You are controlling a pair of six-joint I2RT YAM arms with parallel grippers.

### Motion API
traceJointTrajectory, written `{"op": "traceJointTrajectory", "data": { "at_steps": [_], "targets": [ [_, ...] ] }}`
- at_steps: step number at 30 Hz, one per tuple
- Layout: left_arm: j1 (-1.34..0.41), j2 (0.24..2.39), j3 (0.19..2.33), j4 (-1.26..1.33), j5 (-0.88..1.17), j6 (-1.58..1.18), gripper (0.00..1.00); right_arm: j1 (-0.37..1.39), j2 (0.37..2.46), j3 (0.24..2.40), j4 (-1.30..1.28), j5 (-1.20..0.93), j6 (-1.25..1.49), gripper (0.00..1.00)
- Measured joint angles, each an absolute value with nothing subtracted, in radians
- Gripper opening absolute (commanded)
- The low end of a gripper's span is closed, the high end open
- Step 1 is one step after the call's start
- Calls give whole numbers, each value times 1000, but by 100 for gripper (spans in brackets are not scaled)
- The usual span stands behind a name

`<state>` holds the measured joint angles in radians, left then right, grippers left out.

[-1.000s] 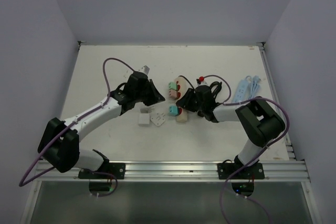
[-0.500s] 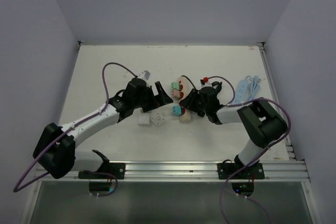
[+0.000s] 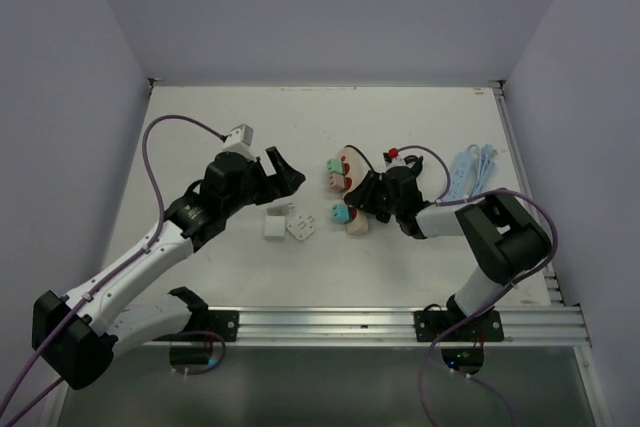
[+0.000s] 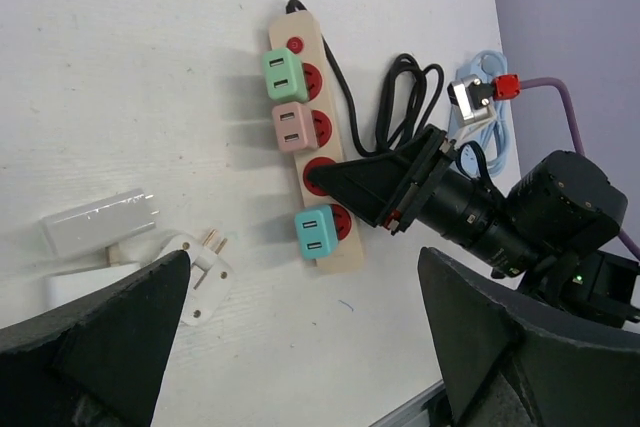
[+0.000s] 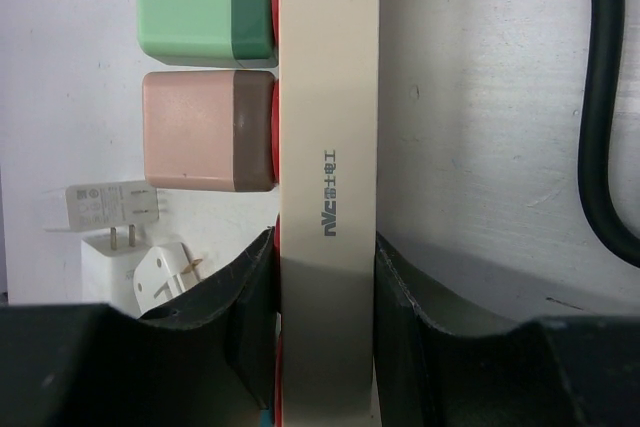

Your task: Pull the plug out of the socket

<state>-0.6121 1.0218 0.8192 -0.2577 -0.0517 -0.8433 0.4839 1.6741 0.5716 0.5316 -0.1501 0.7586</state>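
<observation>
A beige power strip (image 3: 350, 209) (image 4: 322, 137) (image 5: 328, 147) lies mid-table with red sockets. A green plug (image 4: 281, 74) (image 5: 205, 2), a pink plug (image 4: 293, 127) (image 5: 205, 130) and a teal plug (image 3: 340, 212) (image 4: 316, 234) sit in it. The socket (image 4: 322, 169) between pink and teal is empty. My right gripper (image 3: 365, 192) (image 5: 325, 317) is shut on the strip, one finger on each long side. My left gripper (image 3: 282, 169) (image 4: 300, 347) hangs open left of the strip, with nothing between its fingers.
Two white adapters (image 3: 274, 228) (image 4: 100, 222) and a loose white plug (image 3: 303, 226) (image 4: 200, 272) lie left of the strip. The strip's black cord (image 3: 405, 162) coils to the right of it. A blue cable bundle (image 3: 468, 169) lies at the right. A metal rail (image 3: 330, 322) runs along the near edge.
My left gripper has gone from shut to wide open and has drawn back left, away from the strip. The right gripper has stayed clamped on the strip, which has shifted slightly.
</observation>
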Motion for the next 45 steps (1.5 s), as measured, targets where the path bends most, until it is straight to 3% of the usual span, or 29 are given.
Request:
{"op": "traceJointTrajectory", "data": {
  "at_steps": [13, 18, 26, 32, 38, 45],
  "targets": [
    [-685, 1180, 779, -259, -24, -895, 99, 476, 1674, 566, 541, -206, 720, 0],
    [-798, 1327, 781, -213, -3, -970, 94, 476, 1674, 566, 541, -209, 717, 0],
    [-812, 1491, 803, -90, 39, -1056, 89, 476, 1674, 566, 541, -223, 711, 0],
    [-812, 1595, 860, -13, 55, -1087, 80, 476, 1674, 566, 541, -229, 708, 0],
    [-812, 1668, 901, 12, 60, -1109, 64, 476, 1674, 565, 543, -232, 706, 0],
    [-803, 1679, 900, 35, 68, -1135, 54, 476, 1674, 564, 544, -237, 706, 0]
  ]
}}
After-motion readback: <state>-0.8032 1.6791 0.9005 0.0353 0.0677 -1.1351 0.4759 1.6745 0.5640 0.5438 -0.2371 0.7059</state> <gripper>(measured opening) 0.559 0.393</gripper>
